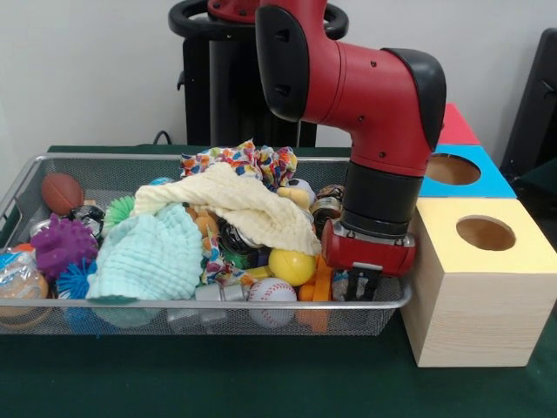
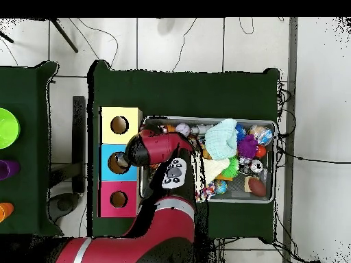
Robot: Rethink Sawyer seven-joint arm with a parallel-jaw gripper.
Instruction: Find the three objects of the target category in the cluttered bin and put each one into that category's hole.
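The silver wire-mesh bin point(image 1: 174, 158) is full of toys and cloths; it also shows in the overhead view point(image 2: 273, 161). One clear crinkly bottle with a blue label point(image 1: 19, 280) lies at the bin's near left corner, and it also shows in the overhead view point(image 2: 260, 133). Other bottles are hidden under the clutter. My gripper point(image 1: 361, 283) is down inside the bin's right end, beside an orange toy point(image 1: 320, 283). What lies under it is hidden. In the overhead view the arm point(image 2: 161, 149) covers the gripper.
Three boxes with round holes stand right of the bin: yellow point(image 1: 485, 232), blue point(image 1: 452, 170), red point(image 1: 457, 126). In the bin are a cream cloth point(image 1: 235, 205), a mint cloth point(image 1: 152, 252), a purple spiky ball point(image 1: 61, 244), a baseball point(image 1: 271, 292) and a can point(image 1: 328, 205).
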